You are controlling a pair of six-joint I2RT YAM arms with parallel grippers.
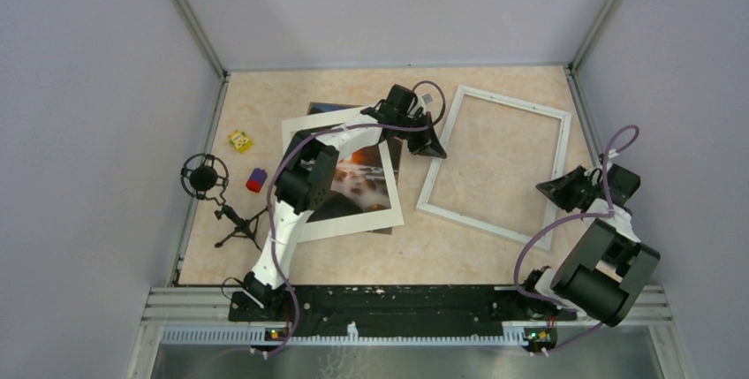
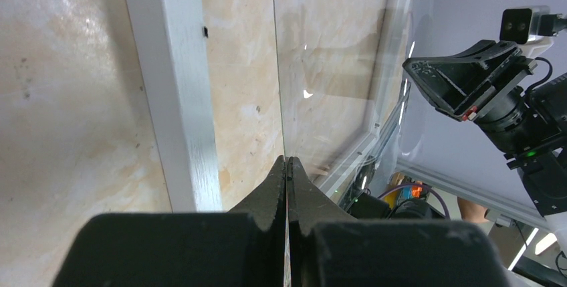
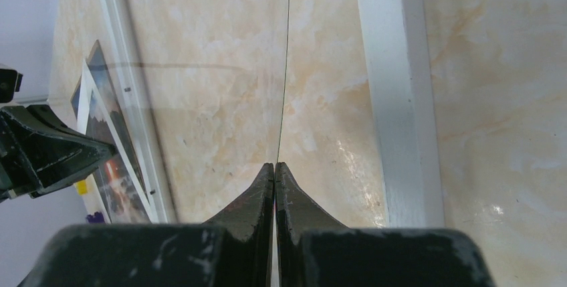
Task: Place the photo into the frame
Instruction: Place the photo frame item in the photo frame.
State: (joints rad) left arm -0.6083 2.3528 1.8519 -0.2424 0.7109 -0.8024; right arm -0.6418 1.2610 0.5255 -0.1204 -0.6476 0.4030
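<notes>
The frame [image 1: 512, 102] [image 2: 180, 100] [image 3: 401, 100] lies flat toward the far right corner of the counter [image 1: 353, 255], skewed against the counter's edges, with bare counter showing through its opening. The left gripper [image 1: 436, 146] [image 2: 289, 160] sits over the frame's left bar and the right gripper [image 1: 544, 187] [image 3: 275, 165] over its right bar. Each is pressed together on the rim of a clear pane [image 2: 277, 66] [image 3: 286, 66]. The pane is almost impossible to make out from above. In the wrist views it shows only as a thin dark edge line running away from the closed fingers, with faint reflections beside it, and how it tilts over the frame cannot be told. The photo [image 1: 366, 176] [image 3: 114, 173] rests left of the counter's centre, beside the frame's left bar, under a white mat [image 1: 305, 132]. Only the glowing orange patch, the pale misty water and the dark areas inside the mat's window show, plus a dark corner poking out past the mat's far edge. The left arm [image 1: 300, 180] crosses over the mat and photo and hides the middle-left part of both. Near the counter's left edge sit a yellow block [image 1: 240, 140], a purple and red block [image 1: 256, 179] and a black stand [image 1: 205, 176], all too small to read in detail.
</notes>
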